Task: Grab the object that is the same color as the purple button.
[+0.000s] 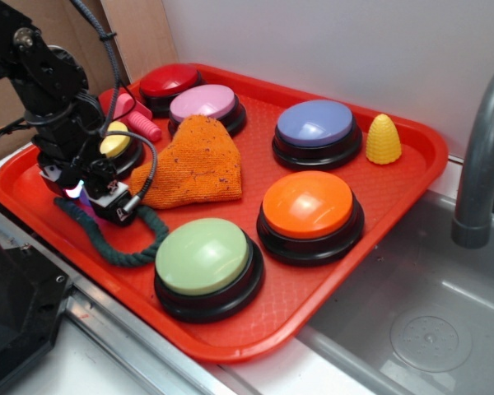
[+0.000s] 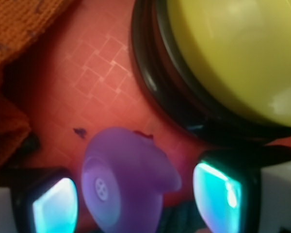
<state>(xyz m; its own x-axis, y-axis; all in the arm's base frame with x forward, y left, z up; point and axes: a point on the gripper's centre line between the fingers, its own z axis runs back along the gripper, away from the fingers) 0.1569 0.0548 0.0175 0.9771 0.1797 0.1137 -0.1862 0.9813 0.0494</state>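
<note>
On the tabletop beside a sink sits a red tray, and it carries everything, so all targets stay within the arm's reach. Six big dome buttons crowd it: green button nearest, orange button, purple button toward the back as the colour reference, pink button, red button, and yellow button half hidden behind the arm. An orange cloth lies bunched mid-tray, just beside the yellow button. A dark green rope curls at the tray's near-left edge, under the wrist. A pink bolt toy lies by the red button; a yellow corn toy stands upright at the far right, well apart from the work.

The gripper is lowered at the tray's left side, because the purple toy sits there, between cloth and yellow button. Wrist view: fingers straddle the toy, one each side, narrow gaps visible, so spread but not clamped yet. Toy looks tilted, knob end toward the camera. Judgement: closing is next; its rounded, lumpy shape could squirt out if pinched off-centre.
</note>
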